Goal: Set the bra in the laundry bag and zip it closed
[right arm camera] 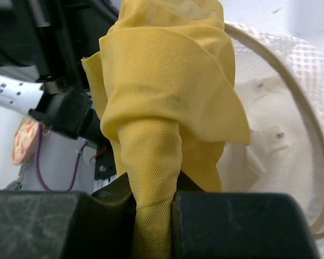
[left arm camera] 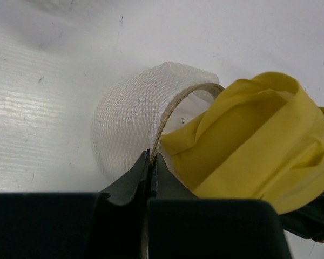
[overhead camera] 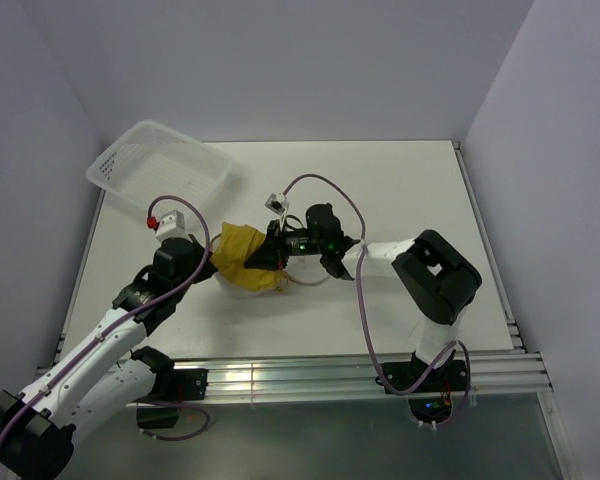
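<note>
Yellow bra [right arm camera: 167, 108] bunched at open white mesh laundry bag [left arm camera: 129, 118] mouth.

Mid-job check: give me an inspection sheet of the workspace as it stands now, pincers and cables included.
Surface: white table, a few faint scuffs in the left wrist view.
Job's things: laundry bag on its side, mouth open, not zipped; yellow bra bunched at the mouth, not clearly inside.
Clutter: white perforated basket at the far left corner, tilted.
Grippers: left pincer shut on the bag's tan rim; right pincer shut on the bra.
Cables: purple cable loops along the right arm, another on the left; no snag seen.
Surroundings: pale walls on three sides; metal rail at the near edge.
</note>
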Available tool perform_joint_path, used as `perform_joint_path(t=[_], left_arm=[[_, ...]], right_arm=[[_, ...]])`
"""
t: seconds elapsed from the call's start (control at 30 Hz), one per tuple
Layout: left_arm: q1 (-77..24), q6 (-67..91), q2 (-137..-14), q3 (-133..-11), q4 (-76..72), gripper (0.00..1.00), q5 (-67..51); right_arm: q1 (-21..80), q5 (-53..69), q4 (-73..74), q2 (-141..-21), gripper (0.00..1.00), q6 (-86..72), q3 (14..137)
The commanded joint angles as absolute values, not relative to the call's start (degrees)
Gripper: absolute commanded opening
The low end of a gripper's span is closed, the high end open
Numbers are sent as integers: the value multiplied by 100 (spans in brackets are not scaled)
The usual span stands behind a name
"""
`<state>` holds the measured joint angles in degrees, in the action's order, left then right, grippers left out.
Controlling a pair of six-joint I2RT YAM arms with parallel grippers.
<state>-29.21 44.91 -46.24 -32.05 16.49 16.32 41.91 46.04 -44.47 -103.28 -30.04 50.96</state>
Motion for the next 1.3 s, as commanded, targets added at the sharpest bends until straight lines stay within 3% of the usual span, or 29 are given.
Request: perform_joint_path(t=[0.0, 0.47, 0.73, 1.07, 1.27], left_arm=[[-2892, 4553, -4579, -3190, 1318, 0, 1556], [-2900, 4368, -3955, -2971, 879, 0, 1116], [-2900, 4271, -4226, -2935, 423, 0, 757], [-2892, 4122, -4649, -3542, -202, 0, 950], [-2892, 4227, -4799, -3350, -692, 0, 160]], right_arm=[[4201, 5027, -4502, -9949, 0, -2795, 5229], [4210, 3578, -2304, -10783, 0, -2189, 6310], [4587, 1954, -1117, -10591, 0, -1592, 6732], [4974, 2751, -608, -9765, 0, -757, 5951], [5045, 2347, 913, -10176, 0, -545, 6730]])
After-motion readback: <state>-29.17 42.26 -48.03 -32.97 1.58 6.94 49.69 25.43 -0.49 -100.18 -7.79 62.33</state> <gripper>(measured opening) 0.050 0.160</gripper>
